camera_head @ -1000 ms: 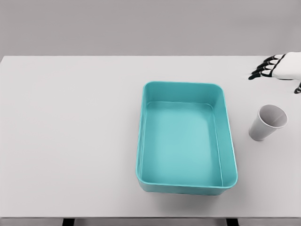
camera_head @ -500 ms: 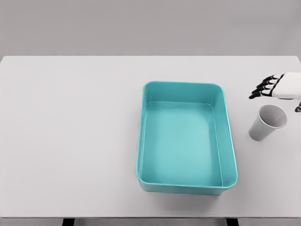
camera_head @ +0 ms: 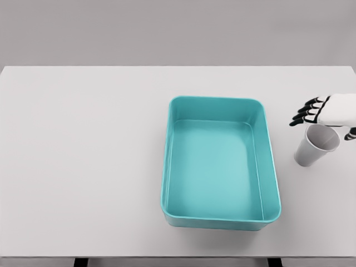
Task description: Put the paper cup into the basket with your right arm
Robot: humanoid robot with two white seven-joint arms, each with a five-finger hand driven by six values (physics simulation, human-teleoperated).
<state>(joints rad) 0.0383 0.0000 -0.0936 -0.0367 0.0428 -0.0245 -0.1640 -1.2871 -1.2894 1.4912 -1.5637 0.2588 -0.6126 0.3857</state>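
Teal basket (camera_head: 221, 219), rectangular with rounded corners, sitting a little right of centre on the white table (camera_head: 83, 167), open side up, nothing inside. White paper cup (camera_head: 315, 146) to its right, near but not touching, standing on the table with mouth tilted up and toward the right. Right hand (camera_head: 328, 112) entering from the right edge, right above the cup's far rim, overlapping it in view; contact cannot be told. Dark-tipped fingers (camera_head: 303, 115) spread apart, pointing left toward the basket, clamped on nothing. Grey wall (camera_head: 178, 30) beyond the table's far edge.
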